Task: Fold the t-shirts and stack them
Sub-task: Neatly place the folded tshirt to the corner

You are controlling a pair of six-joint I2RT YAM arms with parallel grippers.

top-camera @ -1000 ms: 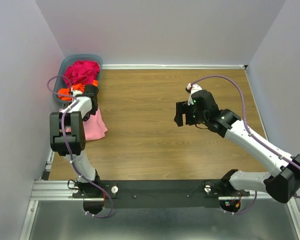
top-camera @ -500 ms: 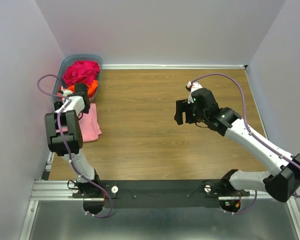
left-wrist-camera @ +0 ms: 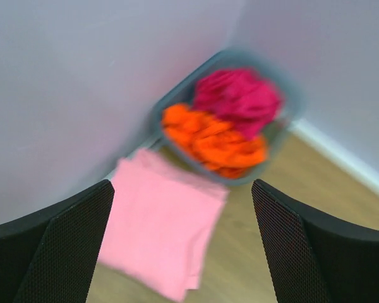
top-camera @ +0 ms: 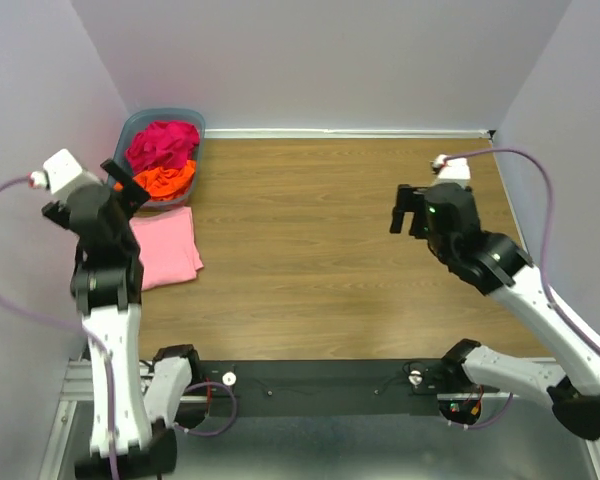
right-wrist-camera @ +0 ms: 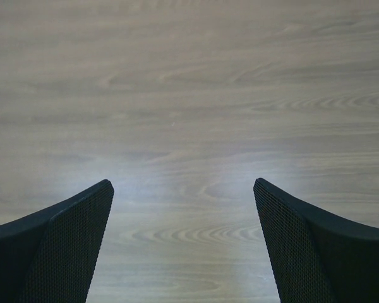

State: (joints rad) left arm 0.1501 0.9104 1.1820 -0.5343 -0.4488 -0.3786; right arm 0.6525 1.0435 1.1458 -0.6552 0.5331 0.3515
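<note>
A light pink t-shirt [top-camera: 166, 248] [left-wrist-camera: 159, 232] lies folded flat on the wooden table, just in front of the basket. The magenta t-shirt [top-camera: 164, 143] [left-wrist-camera: 239, 98] and the orange t-shirt [top-camera: 166, 180] [left-wrist-camera: 213, 136] sit crumpled inside the basket. My left gripper [top-camera: 128, 186] [left-wrist-camera: 182, 187] hangs open, raised well above the pink t-shirt, and touches nothing. Over bare wood at the right, my right gripper [top-camera: 412, 212] [right-wrist-camera: 183, 184] is open and empty.
The grey-blue plastic basket [top-camera: 196, 128] [left-wrist-camera: 169, 104] stands in the far left corner against the walls. The left wall runs close beside the left arm. Bare wooden tabletop [top-camera: 300, 230] [right-wrist-camera: 189, 95] stretches between the arms.
The left gripper opened and let go of the pink t-shirt, then rose up and back from it. The right arm swung to the right, and its jaws widened slightly.
</note>
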